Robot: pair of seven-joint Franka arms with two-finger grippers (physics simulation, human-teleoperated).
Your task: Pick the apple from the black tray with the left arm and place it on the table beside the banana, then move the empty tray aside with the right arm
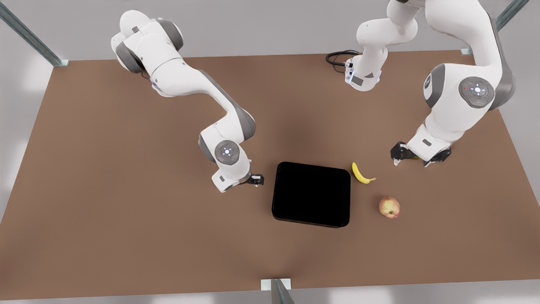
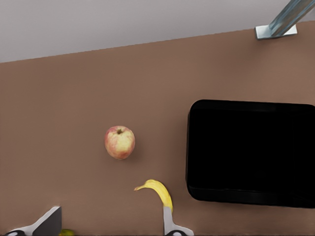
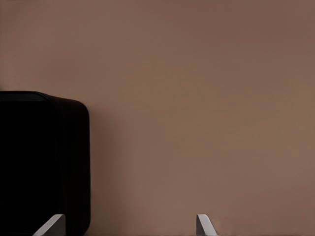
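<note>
The black tray (image 1: 312, 194) (image 2: 251, 157) (image 3: 44, 157) lies empty at the middle of the table (image 1: 126, 202). On the tabletop towards the front view's right rests the red-and-yellow apple (image 1: 389, 207) (image 2: 119, 142), a short way from the banana (image 1: 360, 173) (image 2: 158, 191), which lies just off the tray's corner. My left gripper (image 1: 411, 159) (image 2: 108, 228) hovers open behind the banana and holds nothing. My right gripper (image 1: 256, 180) (image 3: 128, 231) is open low at the tray's edge on the front view's left, one fingertip (image 3: 51, 226) above the rim.
A small yellow-green fruit (image 2: 66, 232) sits under the left gripper, by one finger. A black cable (image 1: 337, 57) loops at the table's far edge. Metal frame posts (image 1: 276, 291) (image 2: 280, 24) stand at the table's edges. Bare brown tabletop spreads on the front view's left.
</note>
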